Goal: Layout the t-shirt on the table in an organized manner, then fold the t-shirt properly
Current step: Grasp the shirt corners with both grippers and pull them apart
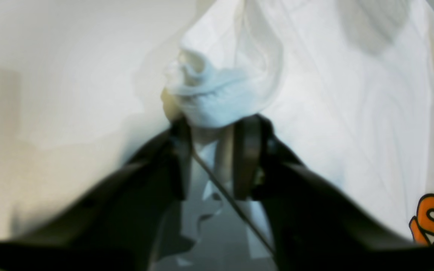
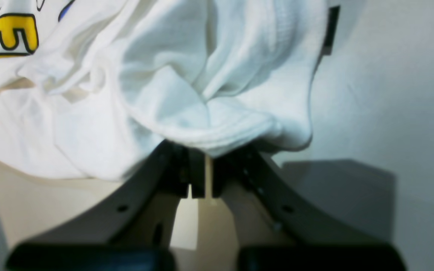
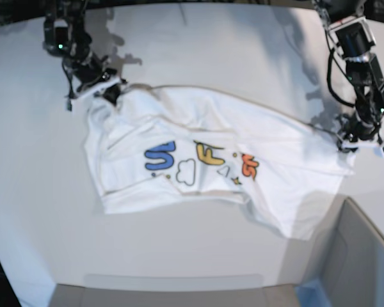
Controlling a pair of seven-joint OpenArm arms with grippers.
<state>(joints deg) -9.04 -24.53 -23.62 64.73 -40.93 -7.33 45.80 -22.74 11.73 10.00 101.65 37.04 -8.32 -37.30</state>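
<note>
The white cloth t-shirt [image 3: 211, 160] with blue, yellow and orange cartoon letters and a cloud printed on its front lies spread but wrinkled across the large plain white tabletop [image 3: 198, 57], stretched between two dark robot grippers. At the base view's left, the right gripper [image 3: 105, 89] pinches a bunched, hemmed edge of the cloth; its wrist view shows the fingers [image 2: 198, 171] pressed nearly together with a fold of fabric caught just beyond them, the yellow letter [image 2: 11, 32] up and to that gripper's left and a small black tag [image 2: 330, 30] at the cloth's edge to its right. From that gripper the shirt runs slantwise across the table, the blue letter [image 3: 160, 155], white cloud [image 3: 187, 171], yellow letter and orange letter [image 3: 249, 166] face up. At the base view's right, the left gripper [image 3: 355, 142] clamps a wad of white fabric between its black pads [image 1: 249, 162], with the orange letter low to its right. A grey box with a blue corner [image 3: 345, 256] sits below that gripper.
</note>
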